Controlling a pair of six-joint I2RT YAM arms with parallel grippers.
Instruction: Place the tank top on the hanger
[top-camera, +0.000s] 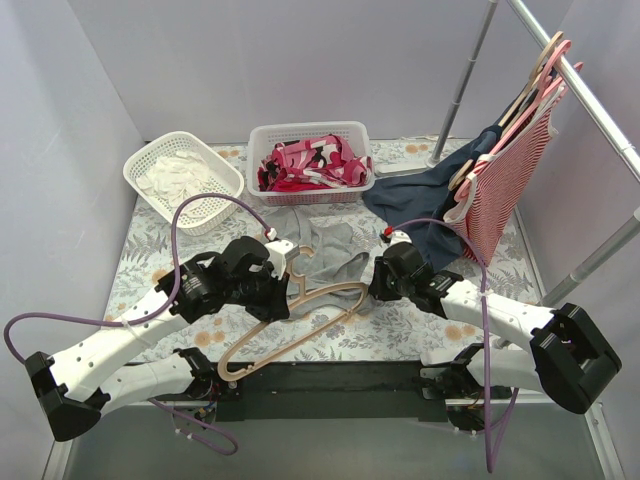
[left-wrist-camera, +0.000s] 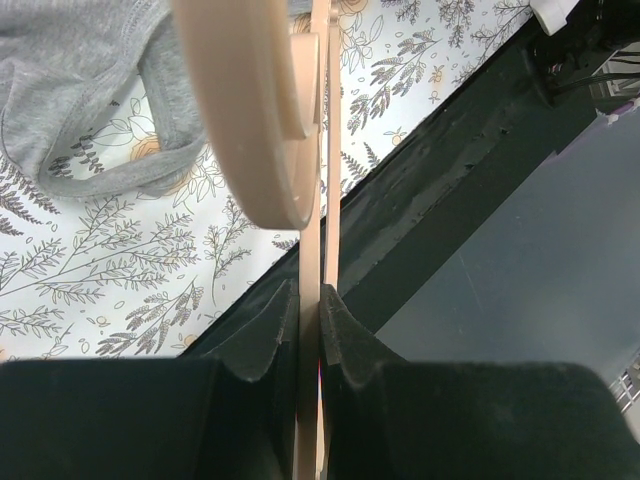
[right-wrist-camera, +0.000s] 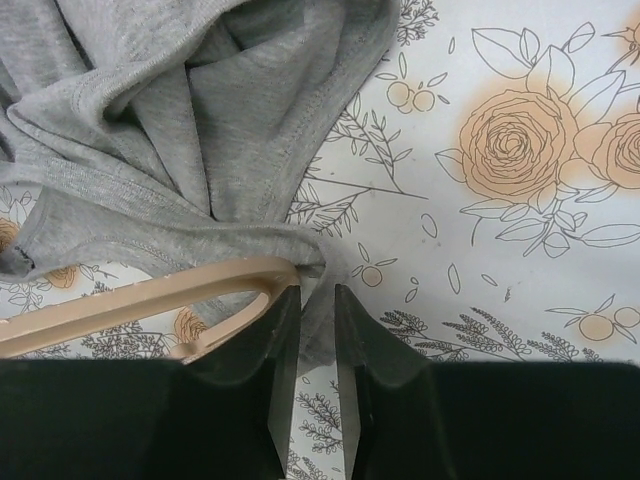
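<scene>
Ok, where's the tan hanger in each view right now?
Top external: the hanger lies at centre, just below the tank top.
Left wrist: hanger at centre, clamped in the left gripper.
Right wrist: hanger lower left, its end meeting the top's strap.
Shared landmark: the grey tank top, in all three.

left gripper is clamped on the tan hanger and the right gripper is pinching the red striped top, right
Not quite: the right wrist view shows the right gripper open at the grey tank top, not the striped top, which hangs off to the right. The left gripper is clamped on the tan hanger.
</scene>
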